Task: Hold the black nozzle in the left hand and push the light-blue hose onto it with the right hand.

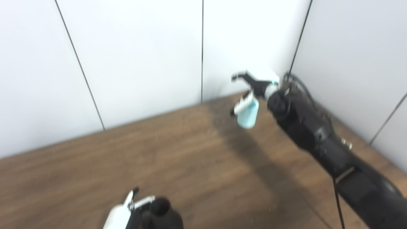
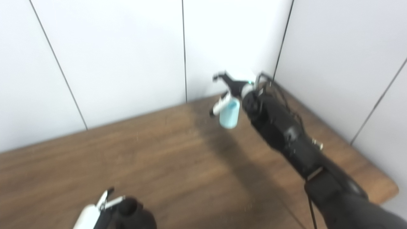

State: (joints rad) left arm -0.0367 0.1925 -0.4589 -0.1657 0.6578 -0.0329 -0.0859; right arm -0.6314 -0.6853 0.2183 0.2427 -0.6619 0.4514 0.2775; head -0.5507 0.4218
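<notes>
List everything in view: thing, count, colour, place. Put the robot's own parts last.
light-blue hose: one short piece, pale blue, standing on the far right part of the table, near the right hand.
black nozzle: one, black, at the bottom edge, left of centre, in the left hand, open end facing up.
table: one, brown wood grain, fills the lower half of both views.
wall panels: white with thin dark seams, behind the table and along its right side.
right hand: one, black and white, far right, open near the hose; its black arm comes in from the bottom right.
left hand: one, white and black, bottom edge, mostly cut off, shut on the nozzle.
</notes>
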